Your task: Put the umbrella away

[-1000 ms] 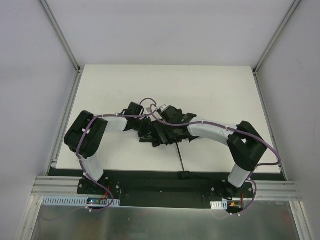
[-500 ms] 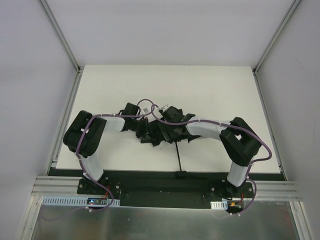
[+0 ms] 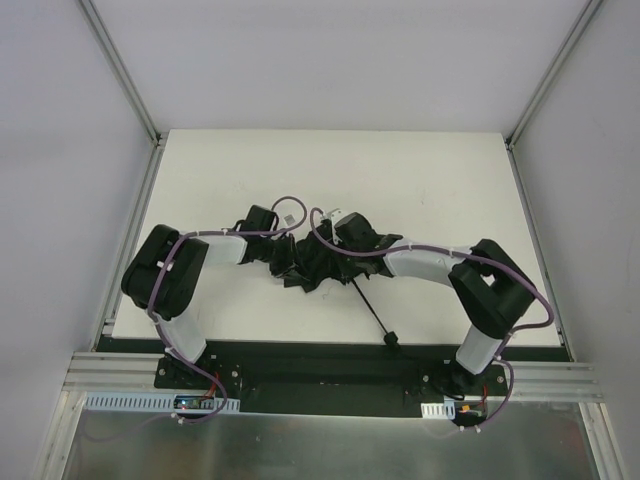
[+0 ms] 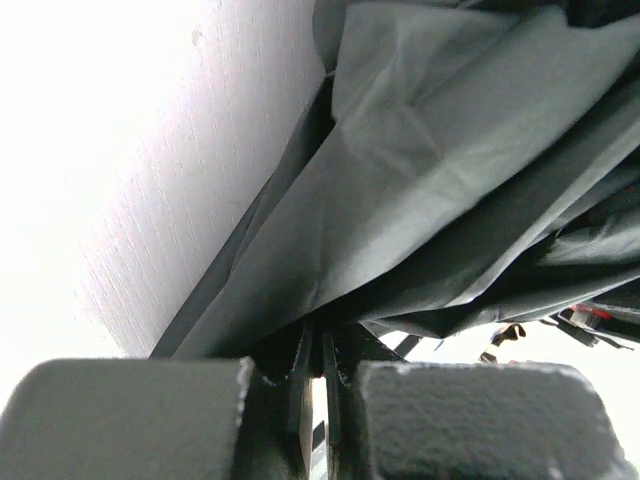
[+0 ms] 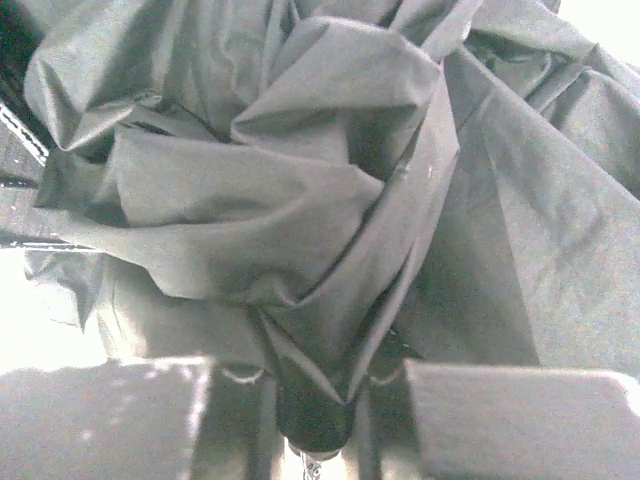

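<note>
1. Looked down on a white table [image 3: 420,180] boxed in by pale walls [image 3: 60,120], with both arm bases bolted along the near edge.
2. Found the umbrella [image 3: 305,268] at mid-table as a crumpled black heap, hemmed in by the two wrists from either side.
3. Traced its thin shaft [image 3: 368,310] out of the heap toward the near right, ending in the knob handle [image 3: 391,340] right at the table's near edge.
4. Saw the left gripper [image 4: 320,370] clenched on a thin fold of canopy, pads [image 4: 130,420] almost meeting, cloth fanning away above.
5. Saw the right gripper [image 5: 312,400] grasping a thicker bunch of fabric, gathered to a point between the fingers [image 5: 500,420].
6. Judged the step in hand to be gathering the loose canopy: cloth pinched on both sides, not yet wrapped round the shaft, shaft not visibly collapsed.
7. Judged the task far from done: no stowing place in view, no strap seen fastened.
8. Reckoned the next move to call for drawing both pinches together along the shaft, taking up slack cloth without tearing it off the ribs, and minding the free handle so near the edge.
</note>
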